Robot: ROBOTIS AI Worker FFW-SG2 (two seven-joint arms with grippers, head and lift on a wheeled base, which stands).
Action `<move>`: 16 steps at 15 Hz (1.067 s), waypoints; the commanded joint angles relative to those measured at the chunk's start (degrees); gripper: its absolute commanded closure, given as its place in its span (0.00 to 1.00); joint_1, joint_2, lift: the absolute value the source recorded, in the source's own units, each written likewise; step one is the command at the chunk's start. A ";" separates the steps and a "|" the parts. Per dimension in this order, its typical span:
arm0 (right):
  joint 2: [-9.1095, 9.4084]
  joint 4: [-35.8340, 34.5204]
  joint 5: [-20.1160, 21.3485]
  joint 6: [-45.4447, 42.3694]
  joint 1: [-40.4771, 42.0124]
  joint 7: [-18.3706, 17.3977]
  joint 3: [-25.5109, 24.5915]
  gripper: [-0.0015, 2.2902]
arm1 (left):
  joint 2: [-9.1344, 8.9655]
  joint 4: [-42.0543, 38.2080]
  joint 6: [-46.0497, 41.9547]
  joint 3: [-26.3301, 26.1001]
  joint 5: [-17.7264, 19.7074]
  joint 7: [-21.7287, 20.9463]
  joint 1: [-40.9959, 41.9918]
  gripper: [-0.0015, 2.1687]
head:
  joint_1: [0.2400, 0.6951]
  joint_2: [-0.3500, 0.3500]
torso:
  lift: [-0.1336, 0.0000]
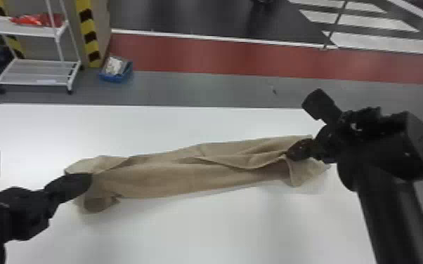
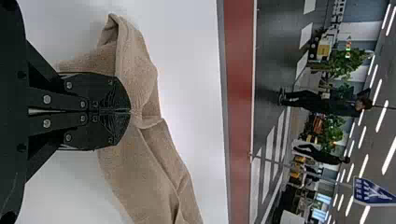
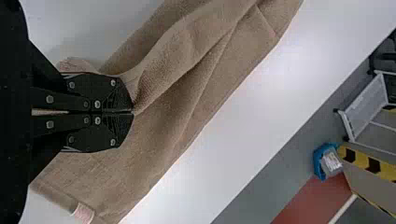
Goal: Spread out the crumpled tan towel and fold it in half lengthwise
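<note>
The left tool (image 1: 88, 180) is the nearer of the two, clenched on the towel (image 1: 193, 179) at its left end; a loose corner droops just on the robot's side of that tool. From there the towel's long axis runs rightward and slightly away to the right tool (image 1: 289, 153), also clenched, with a pinch of cloth at its tips. A flap spreads to the right past that second tool, and a small pale tag (image 3: 84, 213) sits at the cloth's edge near it. Between the tools the towel lies as a narrow, creased band on the worktop (image 1: 186, 231), its upper layer rumpled on the far side.

The spreading looks unfinished. Since the tools hold opposite ends, the next move probably calls for opening the cloth across that long axis, both arms together; uneven travel could skew it or trap the far-side folds underneath.
</note>
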 commanded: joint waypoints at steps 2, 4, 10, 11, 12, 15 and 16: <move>2.29 1.24 2.61 1.17 -0.45 0.19 1.39 0.00 | -0.15 -0.19 -0.05 0.18 0.00 0.00 0.37 0.58 | 1.00 0.31 | 0.07; 1.67 -5.44 1.73 1.17 3.41 0.19 0.51 0.02 | -0.15 -0.10 -0.05 0.62 0.00 -0.09 0.37 0.58 | 1.00 0.33 | 0.07; -1.23 -13.88 0.41 3.63 13.08 0.19 -0.81 0.15 | -0.15 -0.02 -0.40 0.10 0.09 -0.18 0.37 0.58 | 1.00 0.30 | 0.07; -1.14 -14.58 0.32 3.81 13.96 0.19 -0.98 0.15 | -0.15 -0.10 -0.40 0.10 0.09 -0.27 0.46 0.58 | 1.00 0.29 | 0.07; -0.79 -14.58 0.41 3.81 14.66 0.19 -0.89 0.16 | -0.15 -0.19 -0.40 0.10 0.09 -0.44 0.54 0.58 | 1.00 0.29 | 0.07; -0.26 -14.41 0.58 3.81 15.37 0.19 -0.81 0.21 | -0.15 -0.46 -0.75 0.27 0.09 -0.79 0.98 0.58 | 1.00 0.28 | 0.07; -0.26 -14.23 0.76 3.81 15.37 0.19 -0.81 0.22 | -0.15 -0.46 -0.75 0.27 0.18 -0.88 1.07 0.58 | 1.00 0.28 | 0.07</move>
